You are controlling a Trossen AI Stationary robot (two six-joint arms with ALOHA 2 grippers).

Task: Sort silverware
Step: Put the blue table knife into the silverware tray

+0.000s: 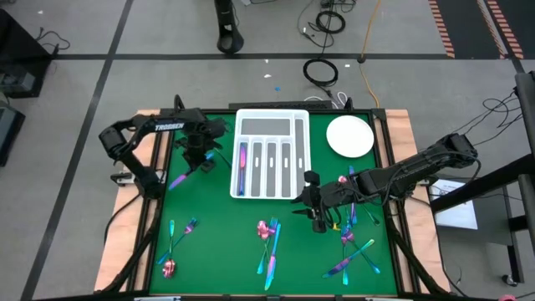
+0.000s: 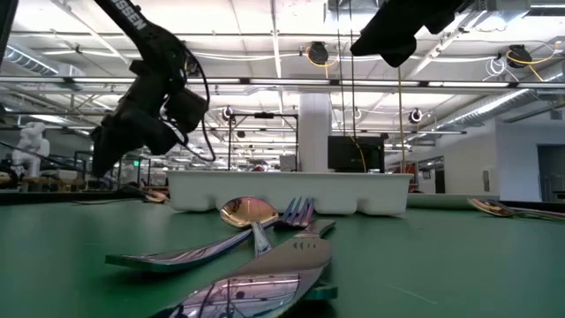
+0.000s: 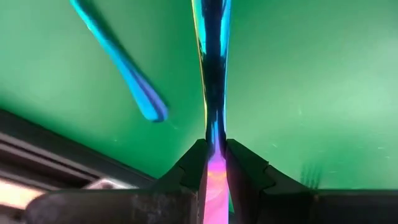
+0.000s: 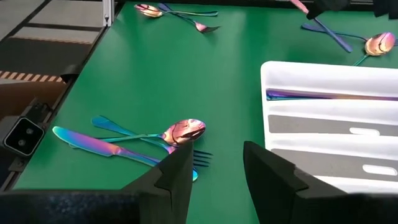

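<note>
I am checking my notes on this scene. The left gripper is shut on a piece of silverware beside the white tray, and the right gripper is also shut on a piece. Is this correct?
Not quite. The right gripper is open and holds nothing, as the right wrist view shows; it is near the white tray. The left gripper is indeed shut on a piece of silverware beside the tray.

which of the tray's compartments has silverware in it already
Only the long outermost compartment of the white tray, on the left arm's side, holds a rainbow piece. The other slots look empty. The left pincer is shut on another piece.
</note>
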